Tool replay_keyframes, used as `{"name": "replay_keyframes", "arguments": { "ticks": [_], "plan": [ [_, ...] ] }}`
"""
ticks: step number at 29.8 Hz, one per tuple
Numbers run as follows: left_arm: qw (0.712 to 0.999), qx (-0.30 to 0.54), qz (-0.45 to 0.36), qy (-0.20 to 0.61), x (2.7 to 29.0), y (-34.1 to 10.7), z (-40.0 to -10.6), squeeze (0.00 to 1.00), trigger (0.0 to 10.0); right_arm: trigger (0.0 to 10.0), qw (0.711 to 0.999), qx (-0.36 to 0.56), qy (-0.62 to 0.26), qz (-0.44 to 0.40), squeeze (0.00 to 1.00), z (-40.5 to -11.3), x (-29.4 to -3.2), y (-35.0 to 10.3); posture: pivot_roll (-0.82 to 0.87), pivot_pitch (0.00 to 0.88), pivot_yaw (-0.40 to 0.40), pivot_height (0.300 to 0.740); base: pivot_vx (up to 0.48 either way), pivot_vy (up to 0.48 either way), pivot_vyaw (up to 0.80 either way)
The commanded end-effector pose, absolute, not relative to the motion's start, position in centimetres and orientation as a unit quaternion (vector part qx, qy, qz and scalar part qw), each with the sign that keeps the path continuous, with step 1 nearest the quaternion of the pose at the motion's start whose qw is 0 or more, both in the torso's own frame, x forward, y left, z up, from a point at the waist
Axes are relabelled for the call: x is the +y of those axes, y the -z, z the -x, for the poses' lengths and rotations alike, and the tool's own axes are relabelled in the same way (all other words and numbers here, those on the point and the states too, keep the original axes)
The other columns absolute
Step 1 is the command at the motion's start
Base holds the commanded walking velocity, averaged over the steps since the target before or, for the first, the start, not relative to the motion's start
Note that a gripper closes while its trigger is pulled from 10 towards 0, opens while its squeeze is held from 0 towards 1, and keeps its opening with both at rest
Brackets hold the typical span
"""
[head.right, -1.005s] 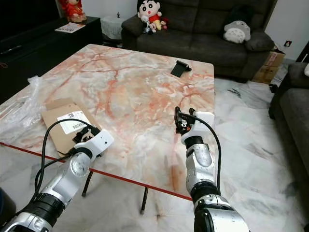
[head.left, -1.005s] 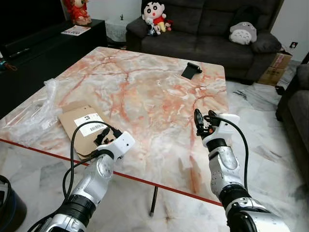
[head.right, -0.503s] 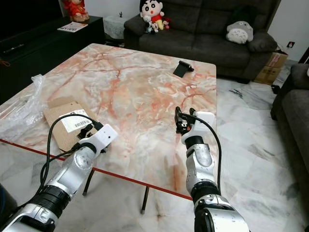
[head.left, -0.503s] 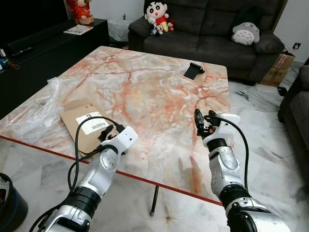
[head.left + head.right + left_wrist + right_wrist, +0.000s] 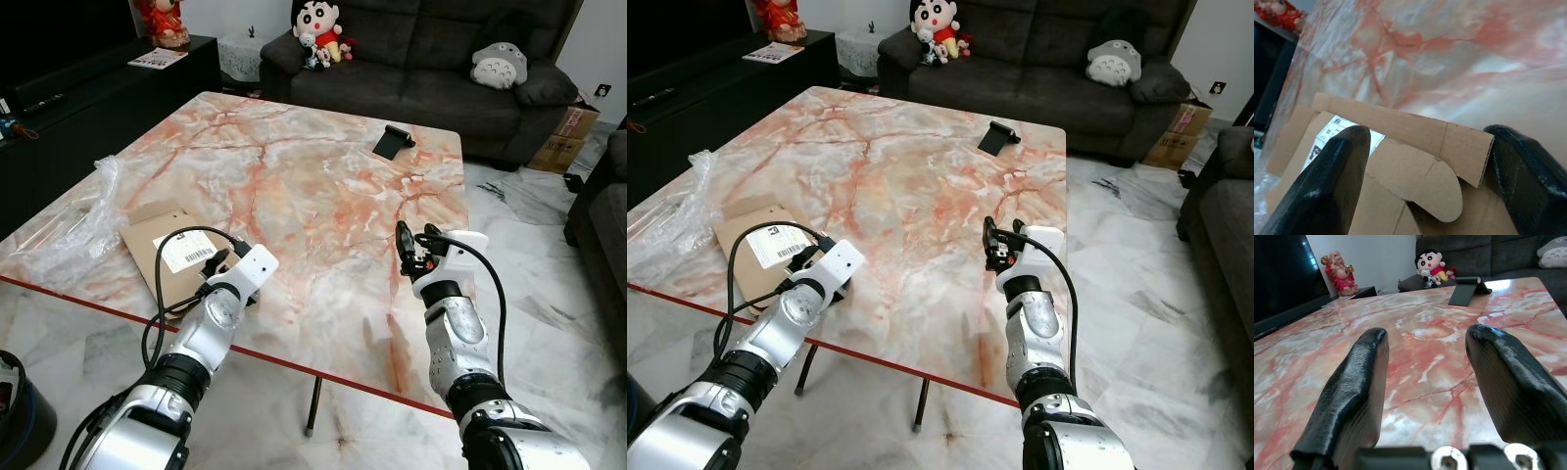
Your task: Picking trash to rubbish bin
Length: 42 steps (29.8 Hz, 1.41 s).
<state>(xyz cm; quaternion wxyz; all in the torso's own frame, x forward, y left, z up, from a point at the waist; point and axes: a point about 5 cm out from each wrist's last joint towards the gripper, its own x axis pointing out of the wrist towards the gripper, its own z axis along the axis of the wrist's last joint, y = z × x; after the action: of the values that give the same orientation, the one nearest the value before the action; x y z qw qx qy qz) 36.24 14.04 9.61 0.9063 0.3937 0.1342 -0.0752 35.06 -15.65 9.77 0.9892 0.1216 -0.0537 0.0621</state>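
Note:
A flat brown cardboard piece (image 5: 162, 245) with a white barcode label lies near the marble table's front left edge. My left gripper (image 5: 217, 266) sits low at the cardboard's near right corner. In the left wrist view it (image 5: 1425, 147) is open, and the cardboard's folded flap (image 5: 1449, 142) lies between the two fingers (image 5: 1327, 186) without being pinched. Crumpled clear plastic wrap (image 5: 73, 225) lies left of the cardboard. My right gripper (image 5: 413, 245) hovers over the table's right front part, open and with nothing between its fingers (image 5: 1352, 396).
The marble table (image 5: 313, 186) has a red front edge. A black phone stand (image 5: 392, 142) rests at its far right. A dark bin (image 5: 15, 411) stands on the floor at the front left. A dark sofa (image 5: 431, 49) with plush toys is behind, and a black TV cabinet (image 5: 88, 88) at the left.
My left gripper has moved forward and a little right, in to the cardboard's near corner. The right arm has stayed put. The camera has shifted slightly.

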Motion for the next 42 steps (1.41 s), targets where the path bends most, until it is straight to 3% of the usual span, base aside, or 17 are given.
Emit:
{"name": "replay_keyframes", "arguments": {
  "ticks": [1,7,8,9,42],
  "plan": [
    [0.908,0.138,-0.392,0.061,14.7,-9.9,-36.5,0.00,10.0,10.0,0.990,-0.049,-0.062,-0.118,0.00,-35.2,-15.9,-9.8,0.21,0.000,-0.079,0.740,0.000,0.000,0.00],
    [0.912,0.153,-0.376,0.061,15.2,-9.3,-36.3,0.00,10.0,10.0,0.990,-0.048,-0.063,-0.117,0.00,-35.1,-15.9,-9.8,0.21,0.000,-0.079,0.740,0.000,0.000,0.00],
    [0.912,0.156,-0.374,0.062,15.2,-9.2,-36.2,0.00,9.3,10.0,0.990,-0.048,-0.063,-0.117,0.00,-35.1,-15.9,-9.8,0.21,0.000,-0.079,0.740,0.000,0.000,0.00],
    [0.912,0.157,-0.372,0.063,15.2,-9.0,-36.1,0.00,0.0,10.0,0.990,-0.047,-0.063,-0.117,0.00,-35.1,-15.9,-9.7,0.21,0.000,-0.082,0.740,0.000,0.000,0.00],
    [0.918,0.137,-0.365,0.066,14.3,-9.3,-36.4,0.00,0.0,10.0,0.991,-0.044,-0.055,-0.112,0.00,-35.1,-16.5,-9.6,0.21,0.000,-0.084,0.740,0.000,0.000,0.00]
  ]
}}
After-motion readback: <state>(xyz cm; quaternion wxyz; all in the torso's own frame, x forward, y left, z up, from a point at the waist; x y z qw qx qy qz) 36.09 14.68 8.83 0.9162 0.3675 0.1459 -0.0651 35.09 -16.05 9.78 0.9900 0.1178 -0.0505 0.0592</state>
